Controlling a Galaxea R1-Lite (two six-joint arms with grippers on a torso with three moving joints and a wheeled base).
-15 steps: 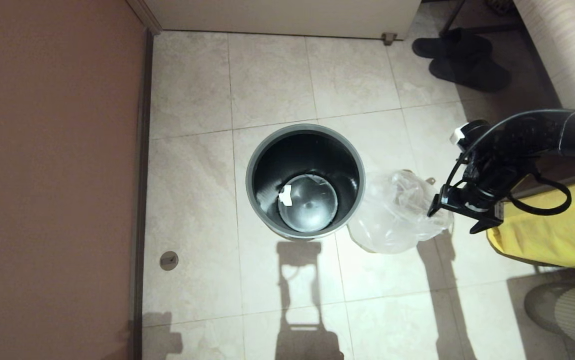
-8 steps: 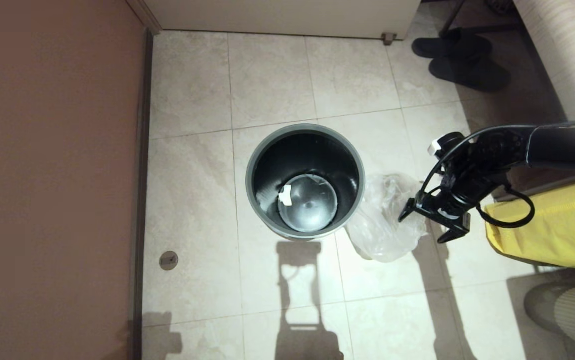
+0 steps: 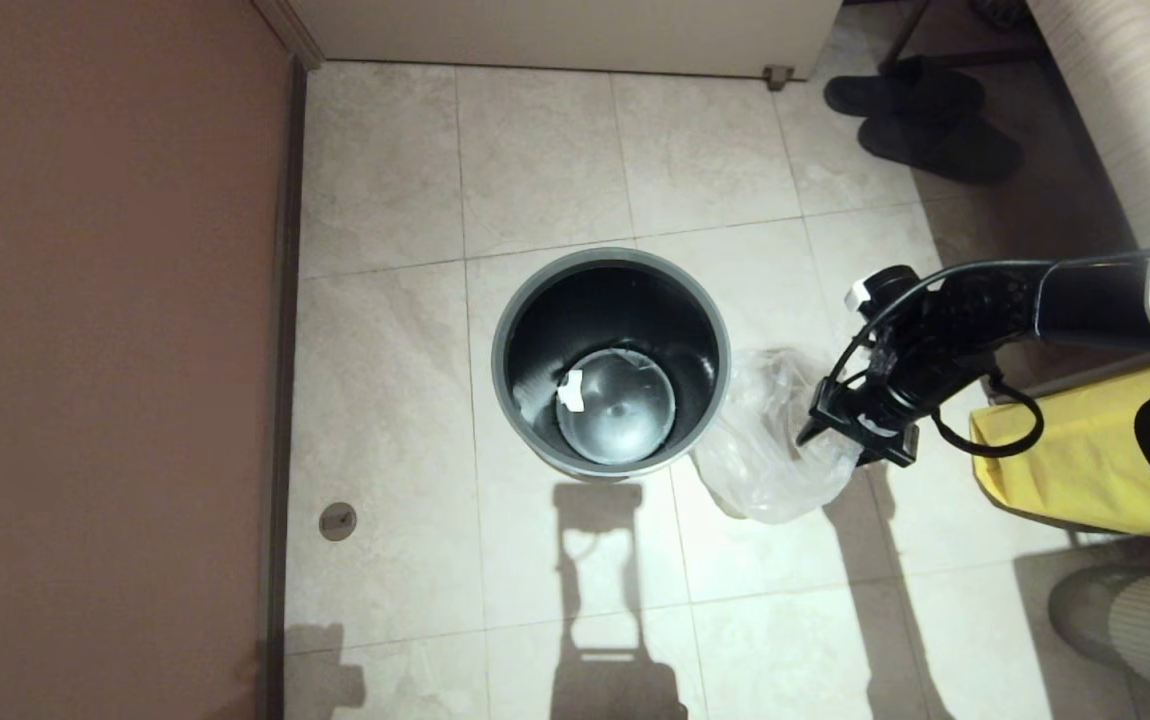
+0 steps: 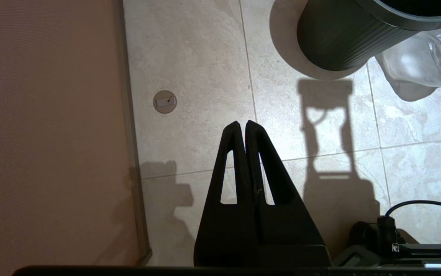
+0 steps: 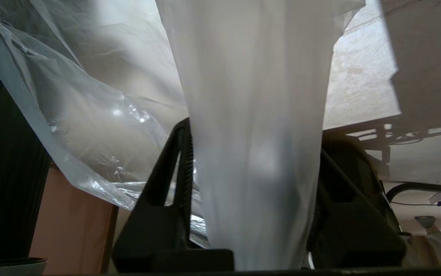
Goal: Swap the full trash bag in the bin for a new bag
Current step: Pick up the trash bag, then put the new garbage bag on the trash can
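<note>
The dark grey bin [image 3: 509,360] stands upright on the tiled floor, its glossy black inside holding only a small white scrap [image 3: 571,390]. The new bag [image 3: 765,455], clear and crinkly, lies slumped on the floor against the bin's right side. My right gripper [image 3: 843,448] hangs at the bag's right edge. In the right wrist view the right gripper [image 5: 253,136] is open, its jaws wide apart with a fold of the bag [image 5: 251,96] draped between them. My left gripper [image 4: 242,124] is shut on nothing, high over the floor left of the bin [image 4: 339,42].
A brown wall [image 3: 105,350] runs along the left. A round floor cap [image 3: 338,521] sits near it. Black slippers [image 3: 920,115] lie at the far right, and an opaque yellow sheet [image 3: 1085,465] lies right of my right arm.
My right gripper has moved left toward the bin and lower. The bag, spread wider a second ago, has sunk and bunched closer to the bin.
</note>
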